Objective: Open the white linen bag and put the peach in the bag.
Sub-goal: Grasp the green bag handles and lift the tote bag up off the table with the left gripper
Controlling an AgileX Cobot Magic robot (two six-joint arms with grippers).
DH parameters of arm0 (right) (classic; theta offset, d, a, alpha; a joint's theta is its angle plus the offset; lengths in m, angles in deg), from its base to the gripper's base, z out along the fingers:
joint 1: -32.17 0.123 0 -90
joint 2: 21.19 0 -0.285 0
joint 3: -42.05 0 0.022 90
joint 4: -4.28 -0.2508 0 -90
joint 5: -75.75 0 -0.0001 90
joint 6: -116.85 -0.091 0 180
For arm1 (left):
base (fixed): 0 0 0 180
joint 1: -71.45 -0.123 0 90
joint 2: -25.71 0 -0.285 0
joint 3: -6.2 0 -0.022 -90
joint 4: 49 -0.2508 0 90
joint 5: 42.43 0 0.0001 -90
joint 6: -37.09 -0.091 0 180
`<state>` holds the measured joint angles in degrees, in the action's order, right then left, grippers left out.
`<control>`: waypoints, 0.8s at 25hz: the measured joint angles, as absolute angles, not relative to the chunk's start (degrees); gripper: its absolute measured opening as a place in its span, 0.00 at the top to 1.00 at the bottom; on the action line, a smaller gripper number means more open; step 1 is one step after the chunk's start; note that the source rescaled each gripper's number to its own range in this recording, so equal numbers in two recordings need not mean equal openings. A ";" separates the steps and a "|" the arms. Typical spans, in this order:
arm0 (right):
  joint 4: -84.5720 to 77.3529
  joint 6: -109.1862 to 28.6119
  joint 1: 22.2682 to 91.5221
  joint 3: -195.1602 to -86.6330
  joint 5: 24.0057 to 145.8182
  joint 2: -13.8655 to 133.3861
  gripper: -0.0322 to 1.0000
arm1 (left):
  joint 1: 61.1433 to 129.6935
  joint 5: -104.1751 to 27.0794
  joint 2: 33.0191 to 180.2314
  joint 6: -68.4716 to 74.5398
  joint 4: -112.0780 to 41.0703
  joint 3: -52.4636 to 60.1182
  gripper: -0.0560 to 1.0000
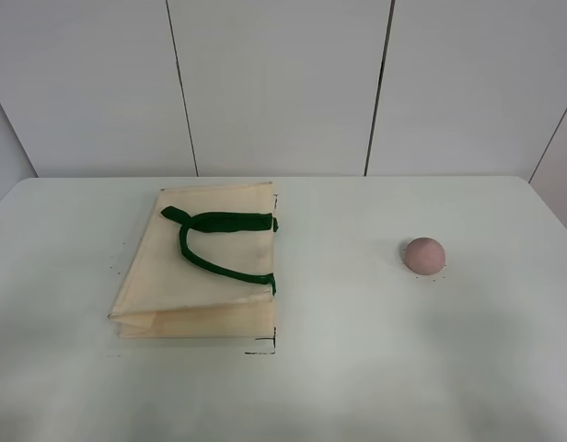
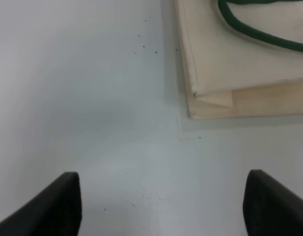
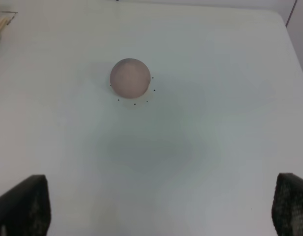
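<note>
The white linen bag [image 1: 205, 272] lies flat and folded on the left half of the white table, its dark green strap handles [image 1: 219, 241] on top. Its corner shows in the left wrist view [image 2: 240, 64]. The peach [image 1: 424, 254], small, round and dusty pink, sits alone on the right half; it also shows in the right wrist view [image 3: 130, 77]. No gripper shows in the exterior high view. My left gripper [image 2: 161, 209] is open and empty over bare table short of the bag's corner. My right gripper [image 3: 161, 211] is open and empty, well short of the peach.
The white table [image 1: 348, 368] spans the view, with its far edge against a white panelled wall [image 1: 283, 83]. Small black marks [image 1: 261, 350] sit at the bag's corners and around the peach.
</note>
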<state>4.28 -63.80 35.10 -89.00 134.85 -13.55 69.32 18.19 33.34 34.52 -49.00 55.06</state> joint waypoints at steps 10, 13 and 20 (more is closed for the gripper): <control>4.28 -63.80 35.10 -89.00 134.85 -13.55 0.00 | 69.32 18.19 33.34 34.52 -49.00 54.84 0.00; 4.28 -63.80 35.10 -89.00 134.85 -13.55 0.00 | 69.32 18.46 35.27 34.52 -49.00 53.29 0.00; 4.28 -63.80 35.10 -89.00 134.85 -13.55 0.00 | 69.32 18.69 67.90 36.03 -48.41 38.40 0.00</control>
<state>4.28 -63.80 35.10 -89.00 134.85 -13.55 69.32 18.69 67.90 36.03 -48.41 38.40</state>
